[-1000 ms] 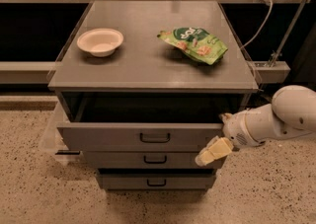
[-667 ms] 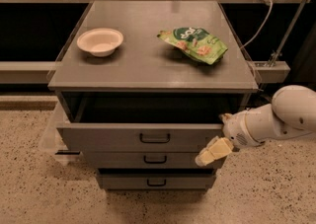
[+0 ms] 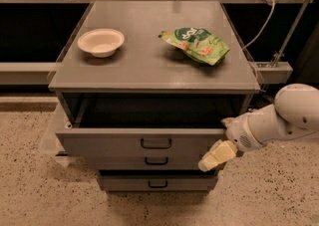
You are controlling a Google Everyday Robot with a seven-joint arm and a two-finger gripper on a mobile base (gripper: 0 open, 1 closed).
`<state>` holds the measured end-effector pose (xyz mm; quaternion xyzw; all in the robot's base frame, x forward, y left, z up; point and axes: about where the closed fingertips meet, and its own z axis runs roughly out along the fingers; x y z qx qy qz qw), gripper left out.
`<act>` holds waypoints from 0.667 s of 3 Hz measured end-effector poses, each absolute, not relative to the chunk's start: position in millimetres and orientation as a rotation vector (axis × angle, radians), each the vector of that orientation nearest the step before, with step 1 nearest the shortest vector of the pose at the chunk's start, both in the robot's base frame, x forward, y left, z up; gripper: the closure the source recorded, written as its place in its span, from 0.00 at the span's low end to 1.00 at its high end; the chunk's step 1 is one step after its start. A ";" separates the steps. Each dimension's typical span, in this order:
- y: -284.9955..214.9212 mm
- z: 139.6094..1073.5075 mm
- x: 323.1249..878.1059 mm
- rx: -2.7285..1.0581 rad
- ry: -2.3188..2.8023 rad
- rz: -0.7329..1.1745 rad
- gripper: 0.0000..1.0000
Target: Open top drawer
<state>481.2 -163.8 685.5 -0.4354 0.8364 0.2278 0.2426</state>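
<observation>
Grey metal cabinet [image 3: 149, 73], three drawers. The top drawer [image 3: 109, 144], the widest grey front, is pulled well out and its dark interior is exposed, so I judge the task largely done.

Risks from here:
- White robot arm [image 3: 281, 118] comes in from the right, low, at drawer-front height. Any sweep left would hit the open front and could push it back in or rack it sideways.
- The green crinkly snack bag [image 3: 196, 44] and white shallow bowl [image 3: 101, 42] sit loose and well apart on the cabinet top. A hard tug or bump could shake them, the bag being nearer the arm's side.
- Cream-tipped gripper [image 3: 218, 154] is at the right end of the drawer front, low, not on the dark loop handle [image 3: 156, 143] at its centre. It's released, not clenched, but I can't tell whether it touches the panel. Pulling from that corner would load the slides unevenly, so the drawer could bind.
- Pulling further risks hitting the end stops.
</observation>
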 end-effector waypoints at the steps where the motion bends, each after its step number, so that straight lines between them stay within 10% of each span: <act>1: -171.4 688.0 464.0 -1.185 2.329 0.621 0.00; 2: -181.7 690.6 421.2 -1.175 2.414 0.651 0.00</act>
